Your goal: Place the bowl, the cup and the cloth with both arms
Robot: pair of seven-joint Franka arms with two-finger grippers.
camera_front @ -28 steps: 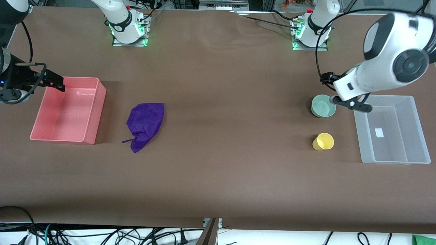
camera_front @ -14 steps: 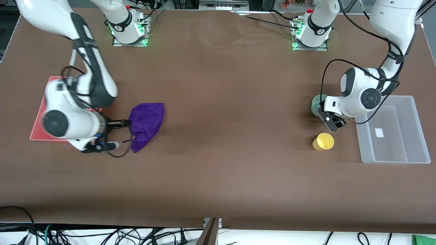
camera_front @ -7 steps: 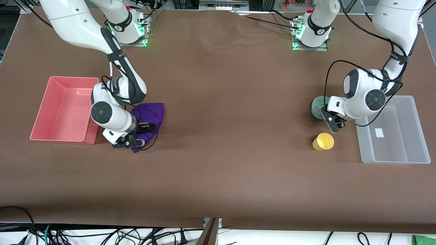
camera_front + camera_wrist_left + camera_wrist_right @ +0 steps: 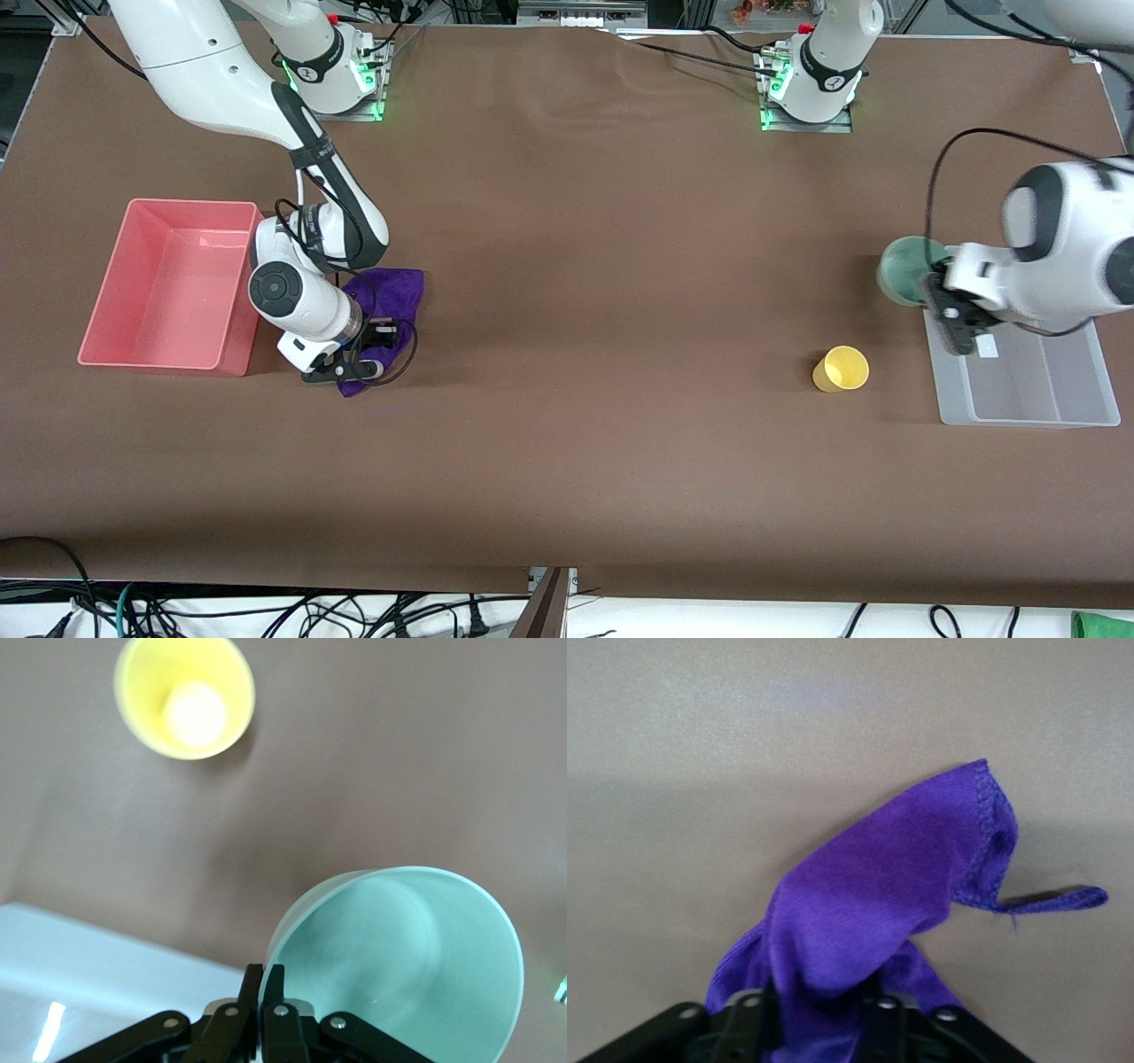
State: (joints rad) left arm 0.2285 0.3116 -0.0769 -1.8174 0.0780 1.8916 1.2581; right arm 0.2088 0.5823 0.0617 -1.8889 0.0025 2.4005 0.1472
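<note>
Brown table, both arms busy: left gripper pinches the bowl by its rim, aloft at the clear bin's edge, bin just toward that arm's end; cup waits nearby. Right gripper is clamped on the cloth, pink bin beside it

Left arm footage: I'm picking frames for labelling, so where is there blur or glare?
Front view: the left arm's wrist and the bowl in the left pincer are smeared; the cup is sharp. Left wrist view: bowl crisp, cup soft, a bright glint on the clear bin.
</note>
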